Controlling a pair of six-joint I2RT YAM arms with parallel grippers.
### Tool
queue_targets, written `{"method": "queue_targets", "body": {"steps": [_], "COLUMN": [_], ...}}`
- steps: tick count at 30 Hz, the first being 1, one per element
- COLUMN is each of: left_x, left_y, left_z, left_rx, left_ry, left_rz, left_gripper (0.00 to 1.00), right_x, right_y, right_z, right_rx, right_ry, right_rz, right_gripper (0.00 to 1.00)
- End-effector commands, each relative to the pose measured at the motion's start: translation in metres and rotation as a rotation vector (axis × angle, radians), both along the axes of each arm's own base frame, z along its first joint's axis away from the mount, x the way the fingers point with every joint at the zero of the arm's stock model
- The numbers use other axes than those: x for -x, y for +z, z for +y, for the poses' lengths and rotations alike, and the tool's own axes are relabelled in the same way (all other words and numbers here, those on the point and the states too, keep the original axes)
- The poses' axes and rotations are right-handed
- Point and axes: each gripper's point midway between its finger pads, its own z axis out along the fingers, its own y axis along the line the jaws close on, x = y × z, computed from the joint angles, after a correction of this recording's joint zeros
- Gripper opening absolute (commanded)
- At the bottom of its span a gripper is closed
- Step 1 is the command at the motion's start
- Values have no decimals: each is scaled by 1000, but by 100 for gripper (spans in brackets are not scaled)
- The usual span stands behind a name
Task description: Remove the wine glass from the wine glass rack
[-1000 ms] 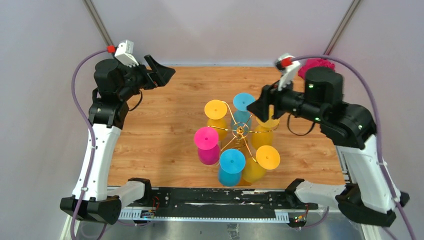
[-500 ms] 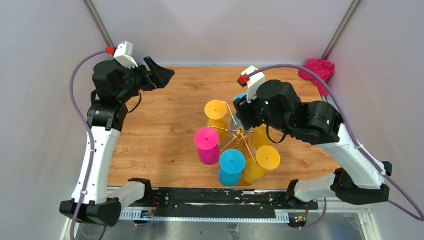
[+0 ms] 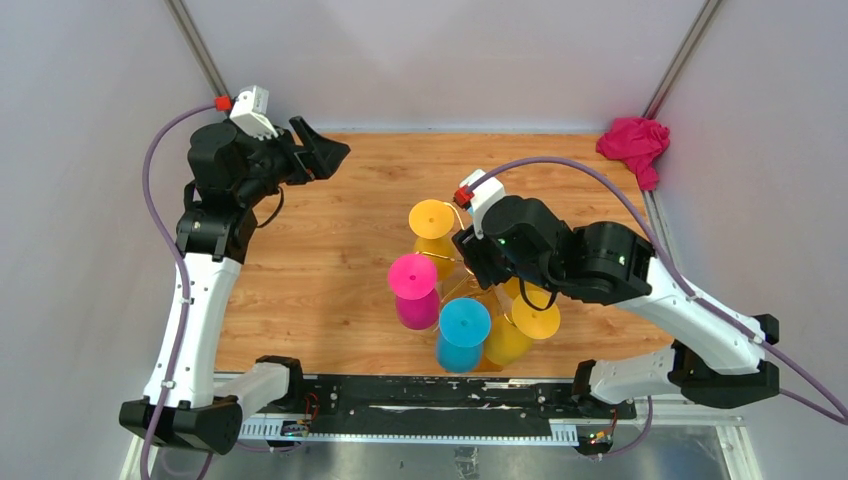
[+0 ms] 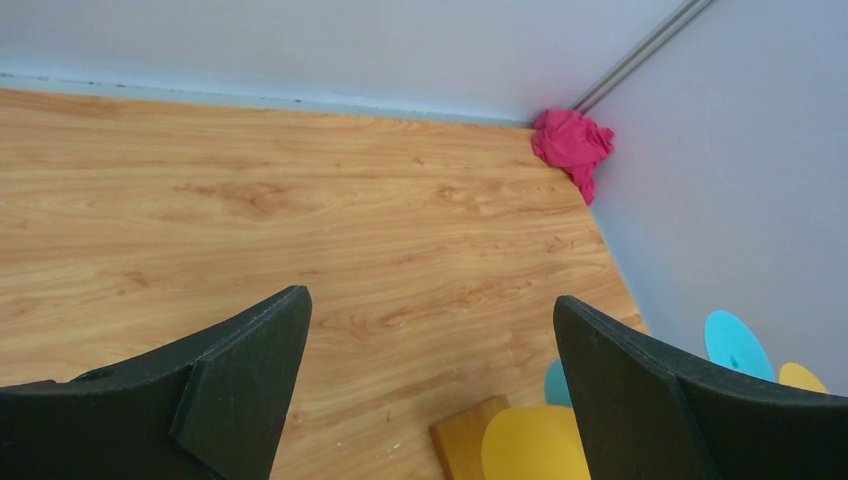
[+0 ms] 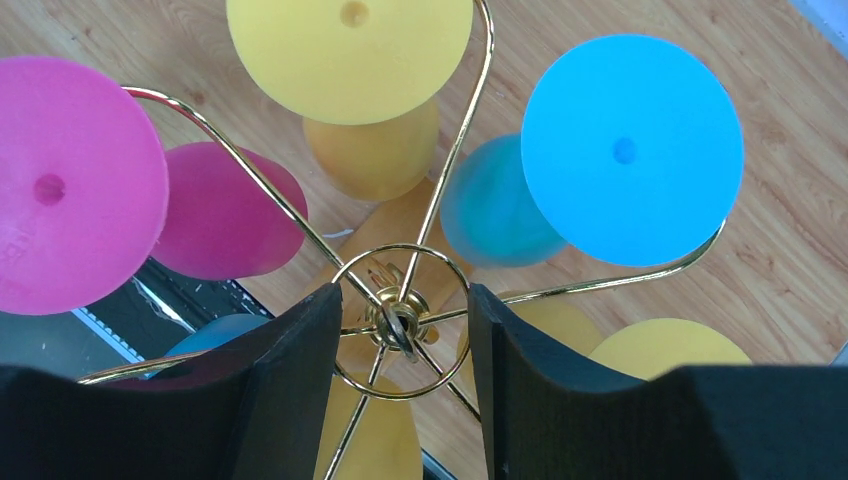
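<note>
The wine glass rack (image 3: 445, 259) stands mid-table, with gold wire arms around a ringed hub (image 5: 395, 315). Coloured wine glasses hang upside down from it: three yellow (image 3: 432, 219), two blue (image 3: 465, 322) and one pink. My right gripper (image 3: 478, 262) points down over the hub. In the right wrist view its jaws (image 5: 404, 295) stand apart on either side of the hub ring, gripping nothing. A blue glass (image 5: 632, 150), a yellow glass (image 5: 350, 50) and a pink glass (image 5: 60, 190) hang just beyond. My left gripper (image 3: 325, 150) hovers open at the back left.
A crumpled pink cloth (image 3: 633, 143) lies in the back right corner. Grey walls close in the table on three sides. Between the left gripper's fingertips (image 4: 430, 305), the left wrist view shows bare wood and a corner of the rack's wooden base (image 4: 470, 435).
My right arm has swung in from the back right to sit over the rack's hub, and its jaws have narrowed. The left arm has not moved.
</note>
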Motion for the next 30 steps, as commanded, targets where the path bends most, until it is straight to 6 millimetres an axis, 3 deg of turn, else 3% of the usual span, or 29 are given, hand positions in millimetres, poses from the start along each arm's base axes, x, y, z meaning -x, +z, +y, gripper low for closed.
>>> {"method": "queue_targets", "body": {"steps": [1, 4, 7, 11, 14, 18, 24, 30], "left_x": [7, 6, 6, 6, 6, 6, 6, 5], "left_y": [-2, -4, -5, -6, -6, -7, -7, -8], "left_z": [-1, 0, 0, 0, 0, 1, 3, 4], "left_rx": [-2, -3, -4, -3, -3, -4, -14, -21], "left_ry": [-6, -5, -4, -3, -1, 2, 14, 18], "left_rz": [-3, 3, 4, 5, 5, 6, 6, 9], "left_gripper": [97, 97, 97, 98, 97, 98, 98, 98], "right_x": [3, 3, 2, 1, -1, -5, -10, -19], "right_y": [1, -4, -5, -2, 0, -5, -5, 1], "right_z": [-1, -1, -4, -6, -3, 3, 12, 8], "right_rx": [-46, -45, -52, -64, -66, -39, -36, -37], "right_ry": [-28, -34, -52, -57, -54, -52, -51, -93], "right_rz": [-2, 7, 1, -13, -24, -27, -38, -83], "right_gripper": [52, 46, 29, 26, 12, 2, 0, 0]}}
